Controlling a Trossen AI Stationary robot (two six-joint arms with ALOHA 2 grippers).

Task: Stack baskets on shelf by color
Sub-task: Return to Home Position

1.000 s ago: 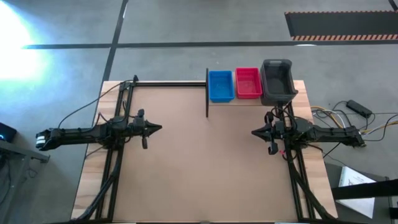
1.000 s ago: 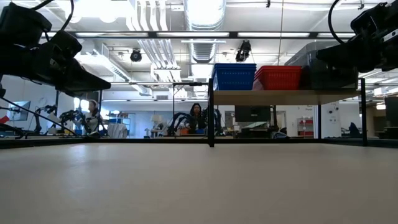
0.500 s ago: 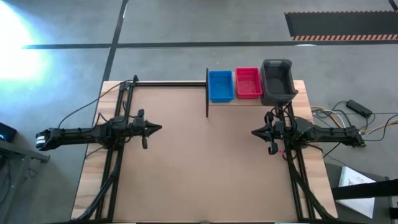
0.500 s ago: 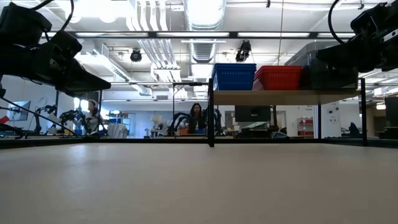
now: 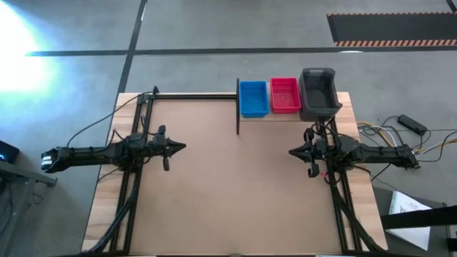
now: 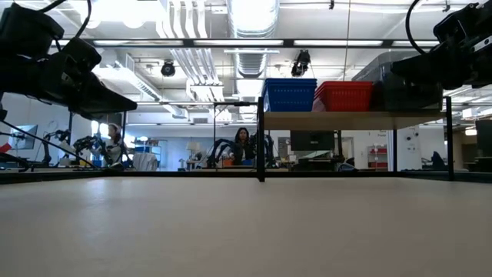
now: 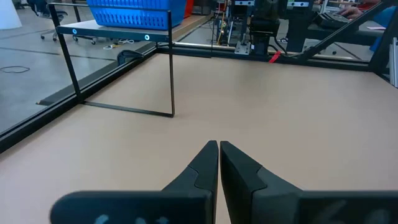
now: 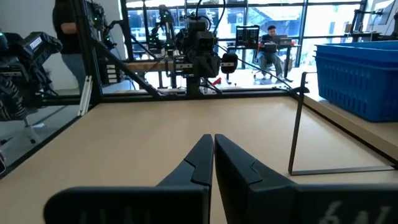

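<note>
A blue basket (image 5: 253, 98), a red basket (image 5: 284, 95) and a larger grey basket (image 5: 318, 93) stand side by side by their bottoms on the wooden shelf (image 5: 285, 116) at the table's far right. In the low view the blue basket (image 6: 290, 95) and red basket (image 6: 344, 95) rest on the shelf board (image 6: 338, 120) raised on black posts. My left gripper (image 5: 183, 148) hovers shut over the table's left side, my right gripper (image 5: 291, 152) shut over the right side, near the shelf. Both point toward each other and hold nothing.
The brown tabletop (image 5: 228, 185) lies bare between the two grippers. A black upright post (image 5: 238, 107) marks the shelf's left end. Black rails run along the table's left, far and right edges. People sit in the room far behind (image 6: 244, 145).
</note>
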